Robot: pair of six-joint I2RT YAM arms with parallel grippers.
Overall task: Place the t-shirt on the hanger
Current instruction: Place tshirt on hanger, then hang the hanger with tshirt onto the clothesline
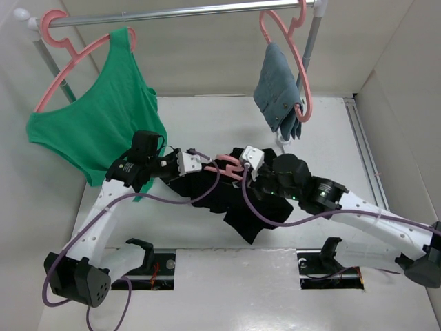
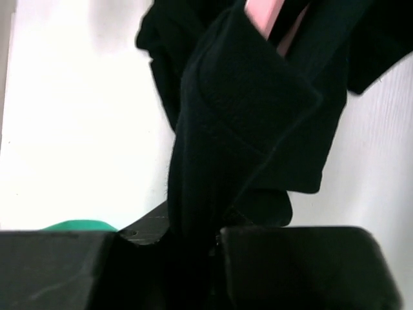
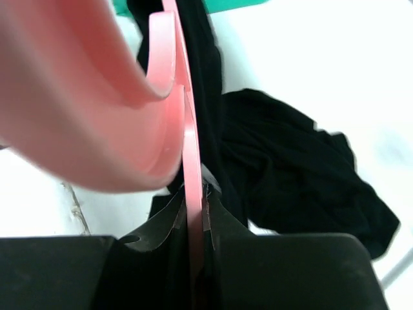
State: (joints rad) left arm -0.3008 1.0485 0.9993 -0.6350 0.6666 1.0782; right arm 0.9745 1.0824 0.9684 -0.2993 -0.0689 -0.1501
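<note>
The t-shirt (image 1: pixel 238 207) lies bunched mid-worktop (image 1: pixel 207 124), the hanger (image 1: pixel 231 165) poking from its folds; left hand (image 2: pixel 213 242) pinches fabric; right hand (image 3: pixel 193 223) clamps the hanger; shoulders look not yet dressed.

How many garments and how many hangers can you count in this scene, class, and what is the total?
Garments: 3 (green tank top, grey-blue garment, black t-shirt)
Hangers: 3 (green top's hanger, grey-blue garment's hanger, salmon-pink hanger at the t-shirt)
Total: 6
</note>
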